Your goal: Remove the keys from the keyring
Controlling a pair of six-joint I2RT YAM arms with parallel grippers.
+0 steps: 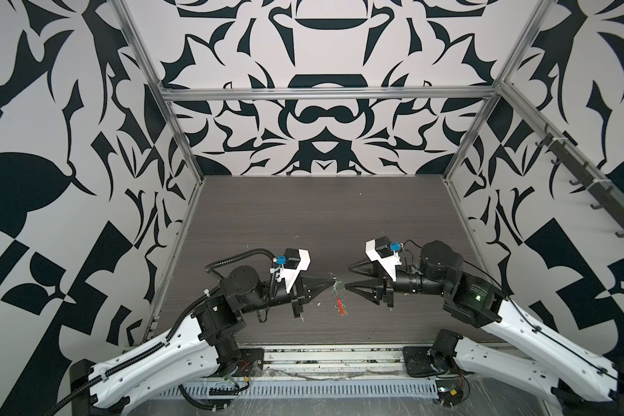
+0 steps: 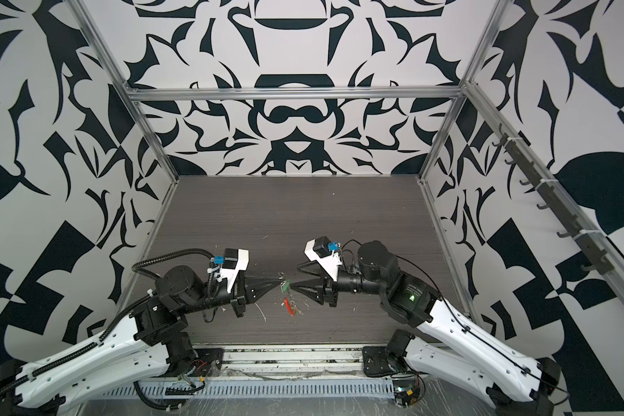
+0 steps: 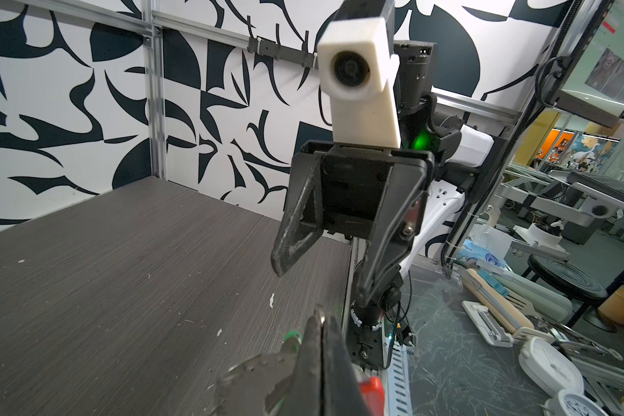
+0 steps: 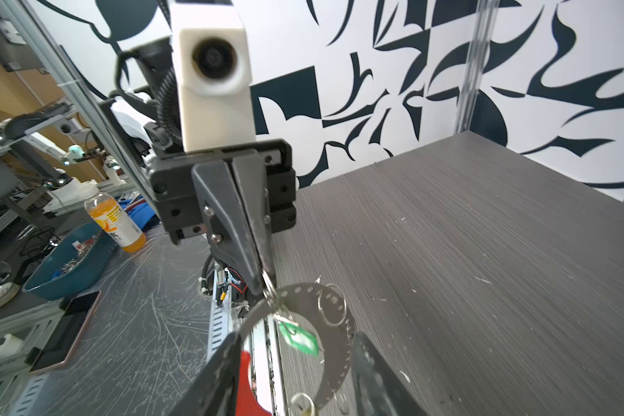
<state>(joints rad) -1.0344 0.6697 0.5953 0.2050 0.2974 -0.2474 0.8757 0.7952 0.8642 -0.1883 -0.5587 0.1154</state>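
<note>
Keyring [image 4: 339,356], likely light, springy, slippery: left gripper [image 4: 263,277] clamped on it, right gripper [image 3: 321,282] parted, empty; best gripped at red sleeve [image 4: 247,381].

My left fingers [image 3: 312,363] are covering most of the keyring [image 3: 372,390], and the frame edge is cutting it off. My right fingers [image 4: 217,378] are running out of frame, the green tag [image 4: 299,340] between them blurring. In a top view, the keys [image 2: 285,286] at five o'clock of my left fingers are showing too small to separate.
</note>
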